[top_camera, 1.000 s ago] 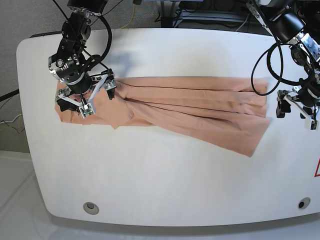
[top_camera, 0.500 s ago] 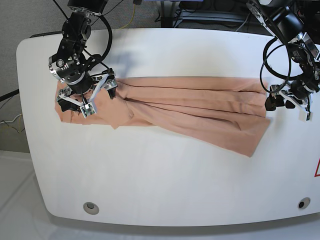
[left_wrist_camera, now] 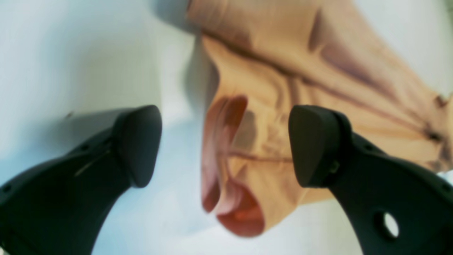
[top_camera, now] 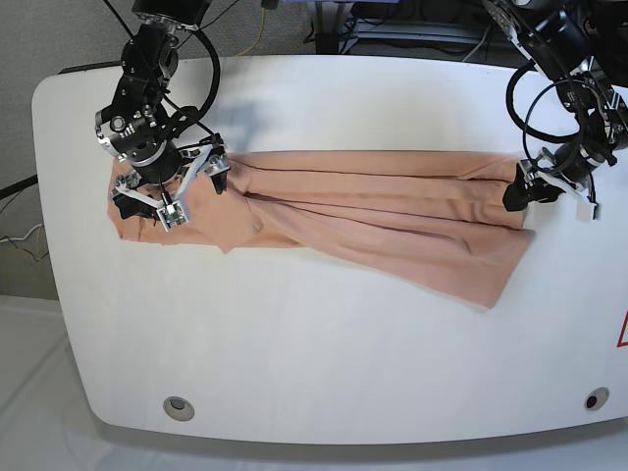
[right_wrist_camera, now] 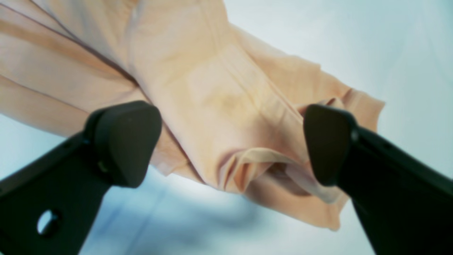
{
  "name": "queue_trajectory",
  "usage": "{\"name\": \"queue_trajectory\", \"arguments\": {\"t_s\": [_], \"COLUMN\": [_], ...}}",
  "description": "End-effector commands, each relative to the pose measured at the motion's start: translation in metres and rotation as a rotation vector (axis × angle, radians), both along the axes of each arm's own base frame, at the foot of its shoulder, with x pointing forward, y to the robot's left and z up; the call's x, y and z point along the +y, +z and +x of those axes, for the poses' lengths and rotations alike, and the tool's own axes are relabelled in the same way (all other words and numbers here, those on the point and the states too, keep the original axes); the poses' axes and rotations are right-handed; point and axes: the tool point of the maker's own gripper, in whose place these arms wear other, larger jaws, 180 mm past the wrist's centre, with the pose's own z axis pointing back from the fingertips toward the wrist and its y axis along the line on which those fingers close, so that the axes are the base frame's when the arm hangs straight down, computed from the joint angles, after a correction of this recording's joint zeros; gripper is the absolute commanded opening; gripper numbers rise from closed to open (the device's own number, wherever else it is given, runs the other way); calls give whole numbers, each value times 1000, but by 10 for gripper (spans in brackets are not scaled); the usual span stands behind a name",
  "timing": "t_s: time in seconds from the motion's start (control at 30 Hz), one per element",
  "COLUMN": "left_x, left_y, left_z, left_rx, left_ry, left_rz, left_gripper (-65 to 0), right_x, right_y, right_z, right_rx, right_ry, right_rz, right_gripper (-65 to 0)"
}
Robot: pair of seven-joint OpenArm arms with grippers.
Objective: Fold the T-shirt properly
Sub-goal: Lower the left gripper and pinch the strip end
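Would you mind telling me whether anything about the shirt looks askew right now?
Yes: the T-shirt lies as a long creased band on the table, its lower edge slanting down to a loose corner on the base view's right, not squared.

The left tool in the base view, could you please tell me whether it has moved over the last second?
Yes. The left tool has moved left and slightly up, from off the peach cloth T-shirt to its right edge.

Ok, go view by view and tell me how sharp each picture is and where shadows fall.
Base view: sharp and evenly lit; a soft grey shadow lies on the table behind the right gripper. Left wrist view: blurred throughout, the T-shirt smeared, a dark shadow along its edge, the left gripper soft-edged. Right wrist view: also soft, with a bluish shadow on the table under the cloth's hem.
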Motion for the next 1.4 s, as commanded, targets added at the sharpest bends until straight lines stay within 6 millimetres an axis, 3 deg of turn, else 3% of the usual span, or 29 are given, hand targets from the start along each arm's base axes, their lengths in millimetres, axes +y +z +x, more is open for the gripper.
{"name": "queue_trajectory", "arguments": {"t_s": [0.0,0.1,0.67,0.8,0.87,0.9,1.0,1.37], "left_x": [4,2,-65,-63,-61,-59,-57,-55], "left_y": [-4,-6,-21,-9,-1,0,4,37], "left_z": [-3,-3,3,10,14,12,12,23], "left_rx": [33,35,33,-17,-53,-63,-90,-185], "left_ry": [-5,-5,-72,-62,-48,-41,-32,-56], "left_rz": [9,-1,-106,-84,-73,-65,-49,22], "left_gripper": [-115,-115,-123,-237,-363,-458,-638,-620], "right_x": [-1,-1,-2,-3,-3,-3,-2,-1], "right_y": [11,11,11,11,11,11,11,11], "right_z": [7,7,6,6,6,6,6,6], "right_rx": [-45,-45,-43,-42,-42,-42,-43,-43], "right_ry": [4,4,3,1,1,1,2,2], "right_rz": [-1,-1,-4,-5,-5,-5,-4,1], "right_gripper": [0,0,0,0,0,0,0,0]}}
